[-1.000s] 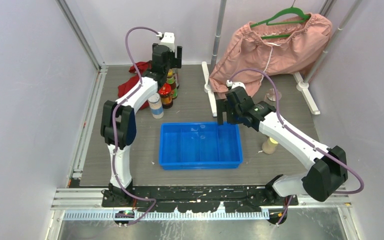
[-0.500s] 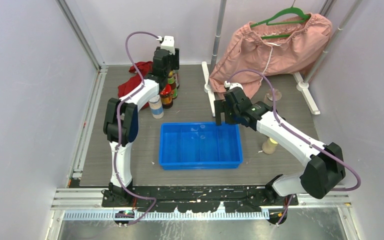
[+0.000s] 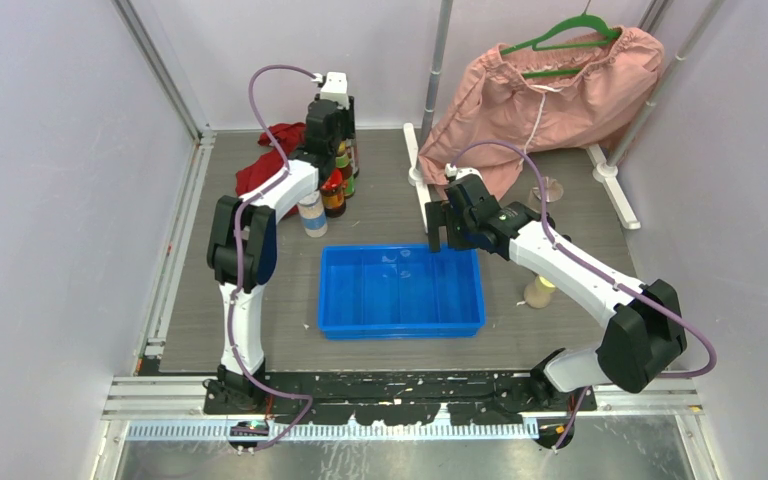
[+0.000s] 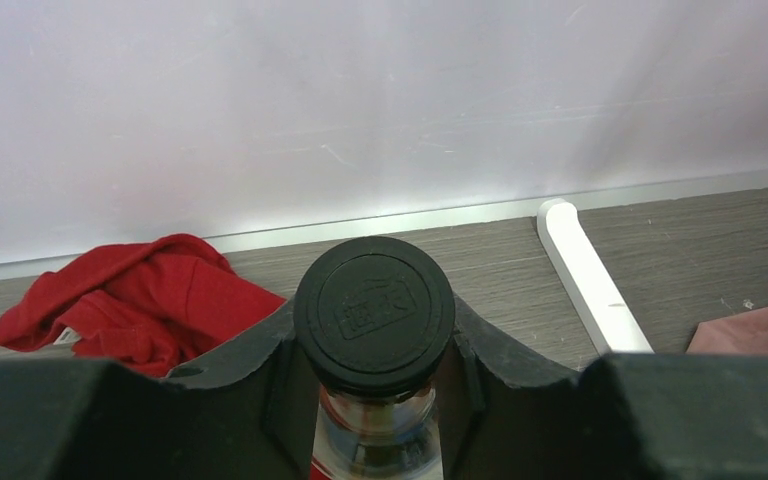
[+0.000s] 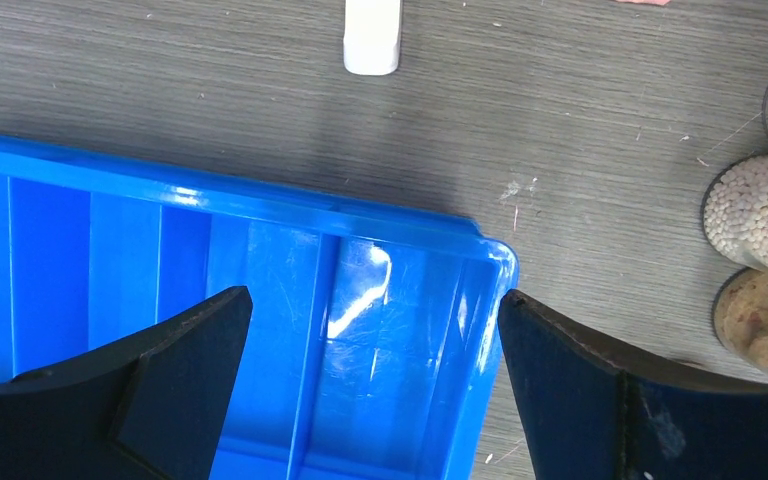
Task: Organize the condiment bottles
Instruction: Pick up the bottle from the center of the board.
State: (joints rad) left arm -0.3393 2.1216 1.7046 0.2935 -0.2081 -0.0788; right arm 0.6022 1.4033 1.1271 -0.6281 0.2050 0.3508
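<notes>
Barely started: no bottle sits in blue tray yet. Left gripper pinches black-capped bottle by its cap, far left among other bottles. Right gripper gapes wide, holding nothing, over tray's far-right corner.

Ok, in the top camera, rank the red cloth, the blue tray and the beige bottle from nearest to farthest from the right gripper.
From the right gripper:
1. blue tray, just below it, under the open jaws.
2. beige bottle, off the tray's right side.
3. red cloth, far left, near the back wall.
</notes>
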